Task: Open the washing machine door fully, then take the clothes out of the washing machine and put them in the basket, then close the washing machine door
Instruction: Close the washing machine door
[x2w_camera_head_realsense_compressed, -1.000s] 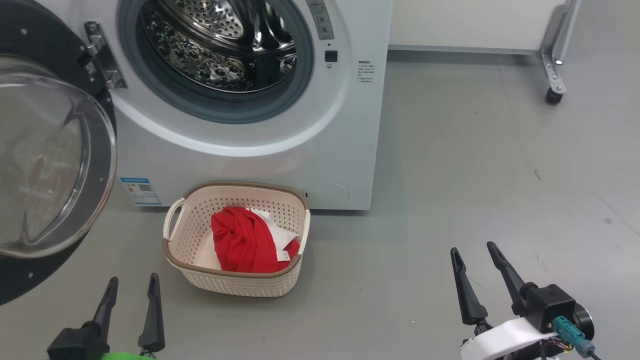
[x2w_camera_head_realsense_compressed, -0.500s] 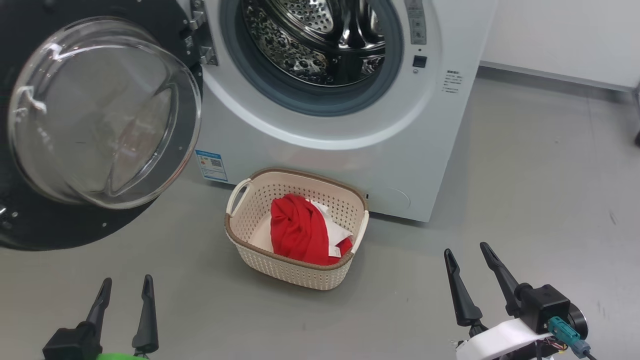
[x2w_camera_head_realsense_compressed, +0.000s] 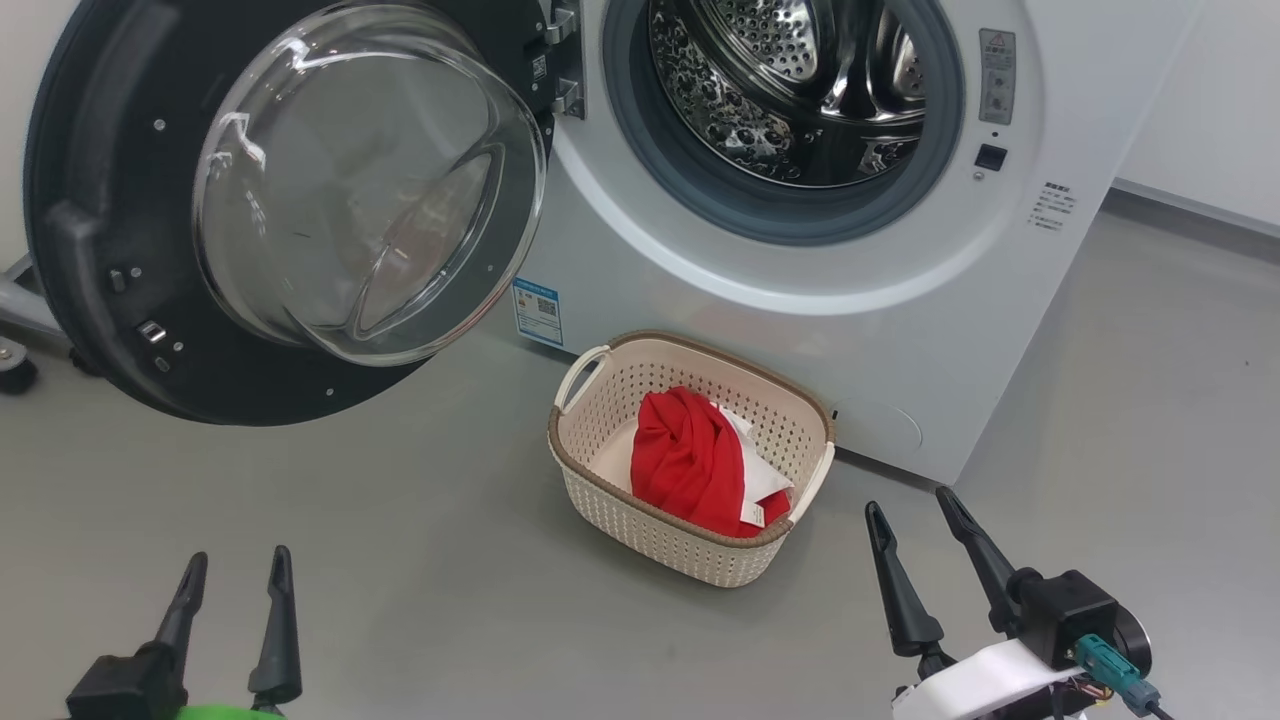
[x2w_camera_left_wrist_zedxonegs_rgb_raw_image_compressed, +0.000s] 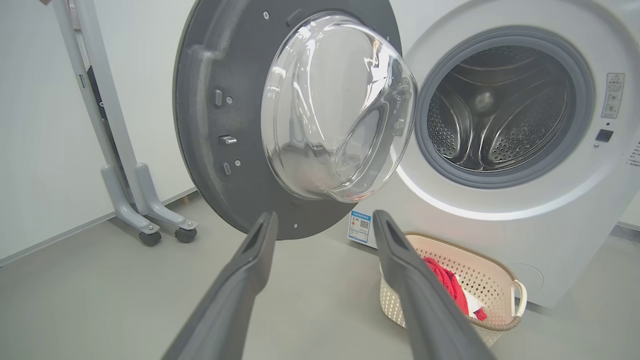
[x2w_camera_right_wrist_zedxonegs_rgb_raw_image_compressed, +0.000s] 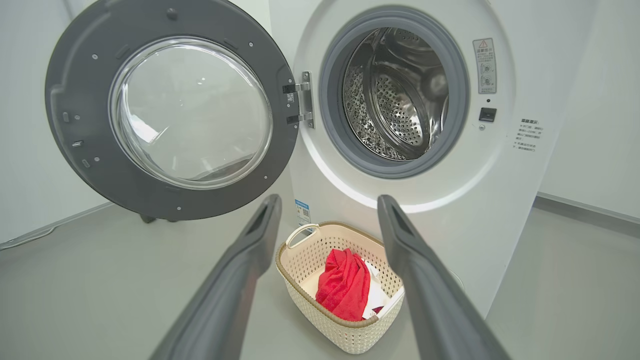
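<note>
Washing machine: it stands on the grey floor with its mouth uncovered. The steel drum looks empty in both wrist views, so unloading seems to be done. Its top runs off the head view, and the back of the drum is dark and glary.
Washing machine door: it is swung wide on the hinge at the left of the mouth, with the bulging glass facing outward, well clear of the opening. Shutting it looks like the one step left. The upper rim is cut off in the head view, and the small latch parts are too fine to read.
Basket: it sits on the floor just in front of the machine's base, below the mouth, probably to keep the drop from the drum short.
Clothes: the red garment is bunched inside the basket, with white cloth and a small label on its right. The folds hide whatever lies beneath.
Left gripper: it is low on the left with fingers spread and nothing between them. It is the gripper nearer the door, so likely the arm to push it.
Right gripper: it is low on the right, fingers also apart and empty, near the basket's right end but not touching it.
</note>
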